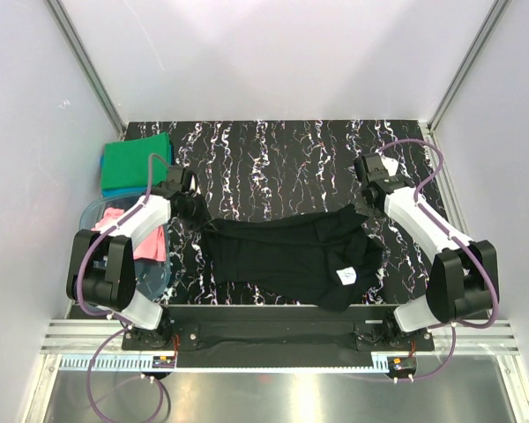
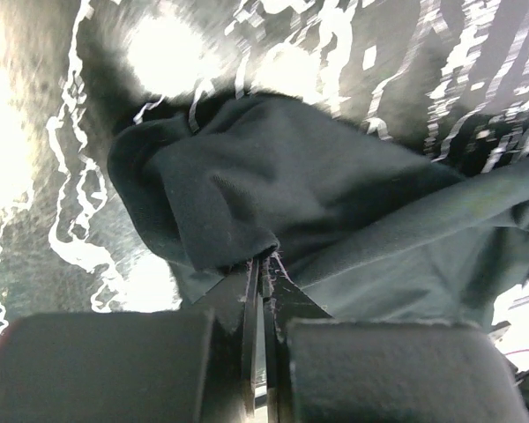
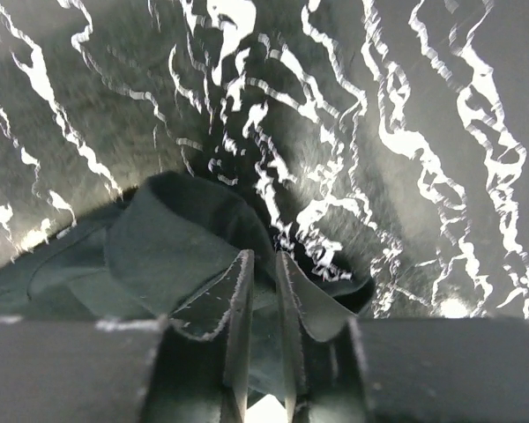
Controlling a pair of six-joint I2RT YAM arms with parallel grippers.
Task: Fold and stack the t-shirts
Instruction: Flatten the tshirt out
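Observation:
The black t-shirt (image 1: 286, 256) lies stretched across the near middle of the marbled table, its white neck label (image 1: 345, 276) at the near right. My left gripper (image 1: 194, 210) is shut on the shirt's left end; the left wrist view shows the jaws pinching a fold of black cloth (image 2: 247, 185). My right gripper (image 1: 363, 208) is shut on the shirt's right end, with black cloth (image 3: 172, 238) between its fingers in the right wrist view. A folded green shirt (image 1: 137, 163) lies on a blue one (image 1: 115, 189) at the far left. A pink shirt (image 1: 150, 242) sits in the tub.
A clear blue-tinted plastic tub (image 1: 106, 211) stands at the left edge beside my left arm. White walls and metal posts close in the table on three sides. The black marbled tabletop (image 1: 282, 159) stretches behind the shirt.

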